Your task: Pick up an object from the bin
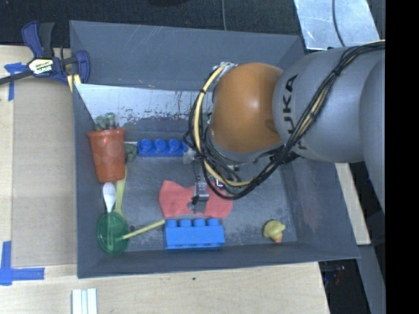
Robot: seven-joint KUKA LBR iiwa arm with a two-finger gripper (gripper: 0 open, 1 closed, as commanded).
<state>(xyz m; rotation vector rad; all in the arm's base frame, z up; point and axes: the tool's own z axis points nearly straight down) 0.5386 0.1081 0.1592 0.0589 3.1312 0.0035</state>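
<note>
The two-finger gripper point(198, 201) of the grey arm is seen lowered into the grey metal bin point(196, 61), directly over a flat red soft-looking piece point(177, 198) lying mid-floor towards the front. Whether the jaws are wide or narrow cannot be told, and nothing is shown to be gripped. Just in front of the red piece, a blue studded plastic brick point(194, 233) is laid along the front wall. A small yellow toy point(273, 230) is placed near the front right, and an orange-brown cup point(109, 154) is set at the left.
</note>
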